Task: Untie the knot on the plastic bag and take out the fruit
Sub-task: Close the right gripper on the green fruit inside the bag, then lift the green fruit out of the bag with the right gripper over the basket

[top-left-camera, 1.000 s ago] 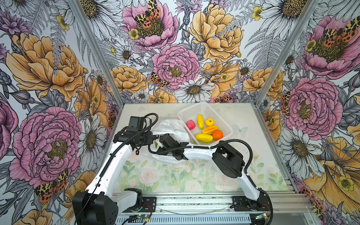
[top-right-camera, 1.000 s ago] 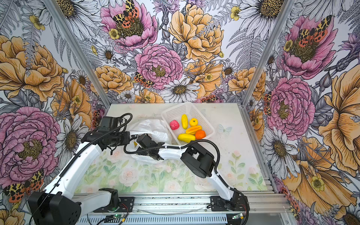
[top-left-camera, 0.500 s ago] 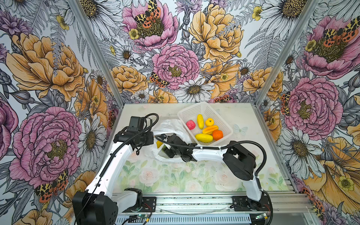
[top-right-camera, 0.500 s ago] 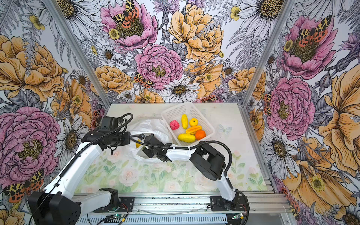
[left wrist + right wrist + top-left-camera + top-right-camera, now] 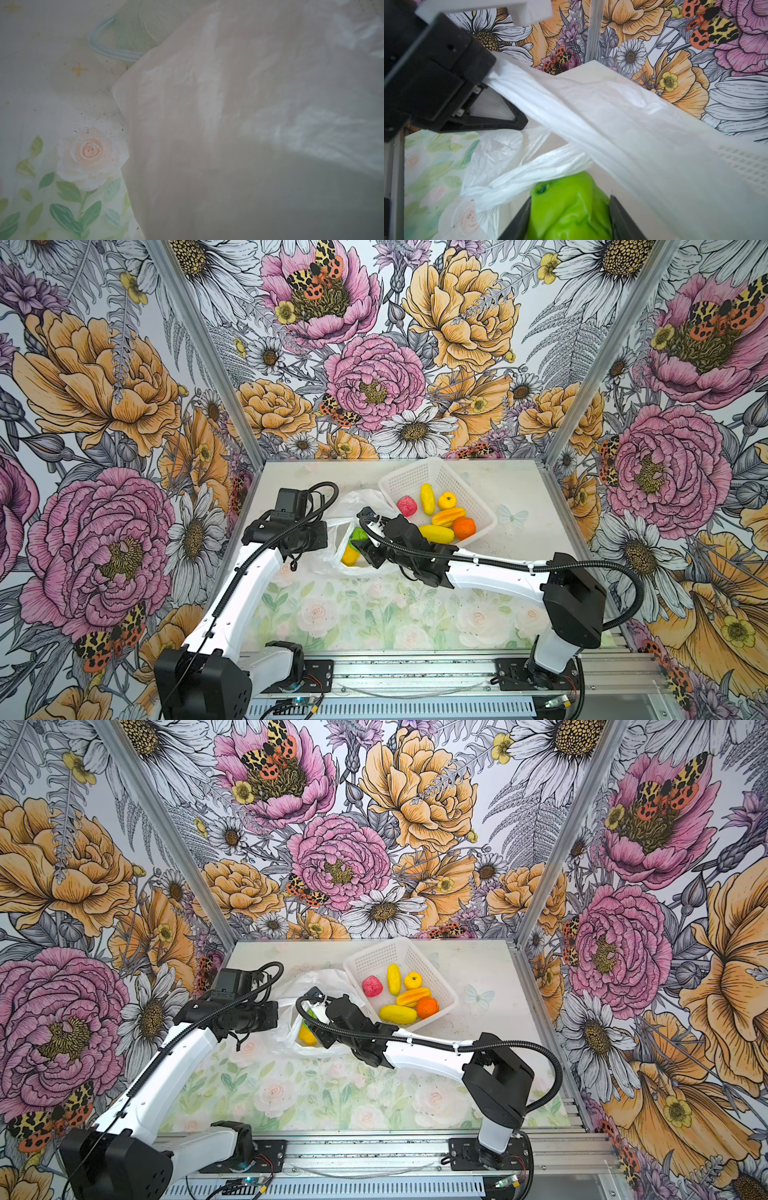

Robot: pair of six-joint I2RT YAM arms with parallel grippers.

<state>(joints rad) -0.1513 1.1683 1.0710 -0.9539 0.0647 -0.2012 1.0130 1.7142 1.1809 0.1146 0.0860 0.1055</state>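
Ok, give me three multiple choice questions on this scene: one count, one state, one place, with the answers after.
1. How many fruits lie in the basket? A. four B. six C. eight
2. What state is the left gripper in? A. open over the basket B. shut on the plastic bag C. shut on nothing
3. Where is the green fruit? A. in the basket B. in the left gripper C. between the right gripper's fingers
Answers: B, six show in both top views; B, bag plastic stretches from its closed jaws in the right wrist view; C, that view shows a finger on each side of it.
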